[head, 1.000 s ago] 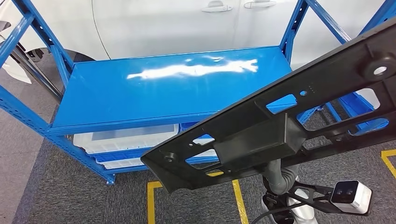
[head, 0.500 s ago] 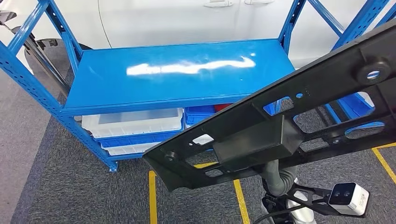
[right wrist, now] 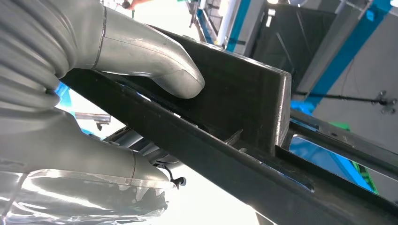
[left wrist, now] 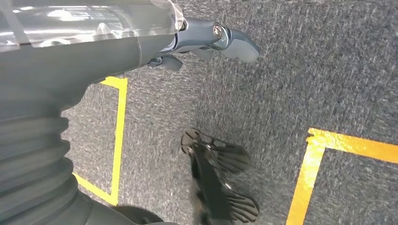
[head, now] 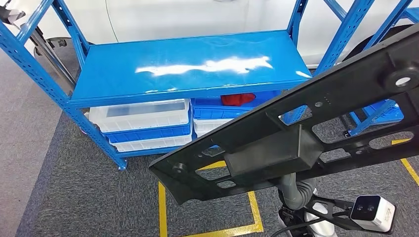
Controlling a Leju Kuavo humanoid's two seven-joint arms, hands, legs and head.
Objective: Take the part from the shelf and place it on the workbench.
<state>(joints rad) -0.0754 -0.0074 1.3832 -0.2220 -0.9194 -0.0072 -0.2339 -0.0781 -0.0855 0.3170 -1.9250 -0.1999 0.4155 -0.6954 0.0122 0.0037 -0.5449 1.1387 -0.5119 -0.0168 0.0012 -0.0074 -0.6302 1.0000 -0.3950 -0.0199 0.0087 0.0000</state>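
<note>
So I counted one long black part [head: 296,138], one blue shelf rack [head: 188,64] in front plus a second one [head: 380,111] off to the right, roughly five plastic bins [head: 143,116] and one red thing [head: 238,99].
</note>
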